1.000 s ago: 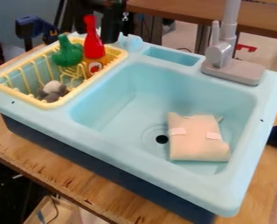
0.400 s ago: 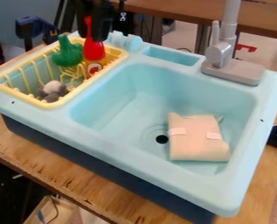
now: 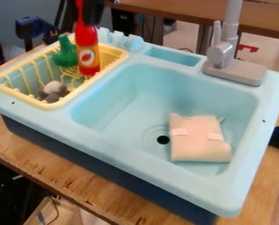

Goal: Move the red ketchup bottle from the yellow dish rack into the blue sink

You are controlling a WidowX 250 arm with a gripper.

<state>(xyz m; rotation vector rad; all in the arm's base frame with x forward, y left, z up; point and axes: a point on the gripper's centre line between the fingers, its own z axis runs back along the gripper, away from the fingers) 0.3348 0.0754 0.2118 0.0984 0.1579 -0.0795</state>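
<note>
Black pincer holds the red bottle upright at the yellow rack.

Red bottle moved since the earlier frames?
Yes: the red bottle has shifted up and slightly left in view, judged against the yellow rack.
</note>
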